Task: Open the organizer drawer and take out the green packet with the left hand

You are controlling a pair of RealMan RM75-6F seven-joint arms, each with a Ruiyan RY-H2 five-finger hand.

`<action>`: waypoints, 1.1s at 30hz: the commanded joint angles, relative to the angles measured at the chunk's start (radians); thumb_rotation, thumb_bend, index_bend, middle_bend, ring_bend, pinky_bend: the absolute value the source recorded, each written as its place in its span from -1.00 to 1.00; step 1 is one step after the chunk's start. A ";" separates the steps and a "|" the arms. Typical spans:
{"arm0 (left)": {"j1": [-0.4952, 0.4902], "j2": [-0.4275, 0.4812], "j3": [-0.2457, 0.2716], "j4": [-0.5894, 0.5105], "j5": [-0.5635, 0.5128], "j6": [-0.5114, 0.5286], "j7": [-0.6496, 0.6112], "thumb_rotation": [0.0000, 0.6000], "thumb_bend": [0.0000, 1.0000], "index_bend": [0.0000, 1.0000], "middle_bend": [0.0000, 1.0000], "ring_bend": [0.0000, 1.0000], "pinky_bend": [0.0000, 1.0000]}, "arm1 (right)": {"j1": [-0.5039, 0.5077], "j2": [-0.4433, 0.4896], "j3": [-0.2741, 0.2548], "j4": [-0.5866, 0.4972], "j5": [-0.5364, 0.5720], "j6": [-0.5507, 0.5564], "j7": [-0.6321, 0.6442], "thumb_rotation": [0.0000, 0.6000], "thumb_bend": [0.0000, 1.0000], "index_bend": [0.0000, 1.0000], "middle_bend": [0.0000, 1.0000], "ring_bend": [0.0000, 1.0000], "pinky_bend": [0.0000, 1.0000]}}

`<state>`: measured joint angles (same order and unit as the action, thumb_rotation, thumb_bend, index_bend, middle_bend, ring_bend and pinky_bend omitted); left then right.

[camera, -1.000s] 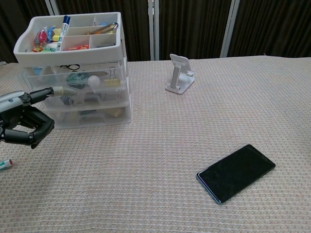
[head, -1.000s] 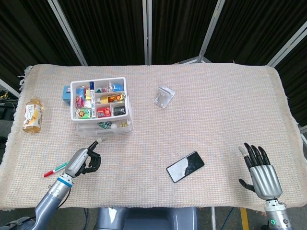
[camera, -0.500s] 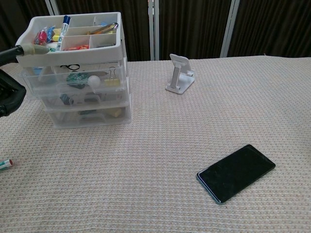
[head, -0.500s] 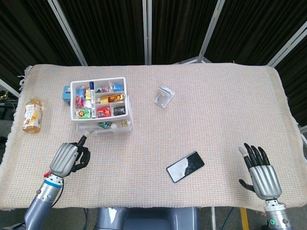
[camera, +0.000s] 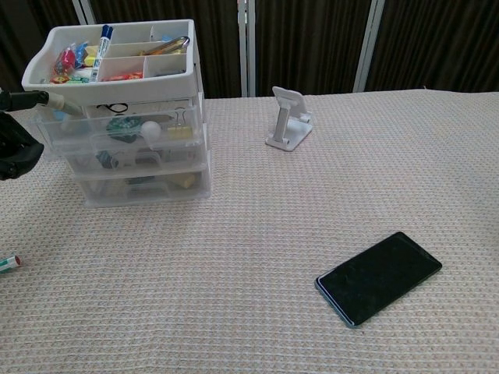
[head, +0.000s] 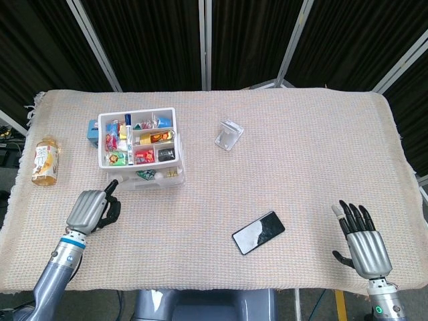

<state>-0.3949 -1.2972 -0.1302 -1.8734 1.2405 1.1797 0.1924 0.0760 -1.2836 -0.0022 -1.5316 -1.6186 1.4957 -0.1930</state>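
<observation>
The clear plastic organizer (head: 137,144) (camera: 129,117) stands at the left of the table, with a white tray of small items on top and three stacked drawers below. A green packet (camera: 121,125) shows through the top drawer's front; in the head view a green bit (head: 144,174) peeks out below the tray. My left hand (head: 90,210) (camera: 15,152) is at the organizer's front left corner, fingers curled, one finger stretched out to the top drawer's left edge. It holds nothing. My right hand (head: 361,244) is held open above the table at the near right.
A black phone (head: 259,232) (camera: 378,276) lies near the front middle. Behind it a white phone stand (head: 229,134) (camera: 288,118) is upright. A tea bottle (head: 45,160) lies at the far left, and a red-green marker (camera: 6,262) is by the left edge.
My left hand has moved left and forward, from in front of the drawers to the organizer's left front corner. The right hand has stayed still.
</observation>
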 commanded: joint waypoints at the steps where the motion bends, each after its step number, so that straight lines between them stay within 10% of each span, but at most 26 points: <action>1: -0.019 0.000 -0.012 -0.009 -0.046 -0.030 0.020 1.00 0.37 -0.61 0.66 0.63 0.33 | 0.000 0.000 0.000 0.000 0.000 0.000 0.001 1.00 -1.00 -1.00 -1.00 -1.00 -1.00; 33: 0.021 0.086 0.099 -0.090 0.103 -0.022 -0.049 1.00 0.37 -0.41 0.66 0.64 0.33 | -0.001 -0.008 -0.006 0.002 -0.006 0.000 -0.013 1.00 -1.00 -1.00 -1.00 -1.00 -1.00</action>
<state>-0.3800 -1.2162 -0.0409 -1.9632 1.3303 1.1523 0.1507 0.0746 -1.2911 -0.0078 -1.5293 -1.6250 1.4953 -0.2064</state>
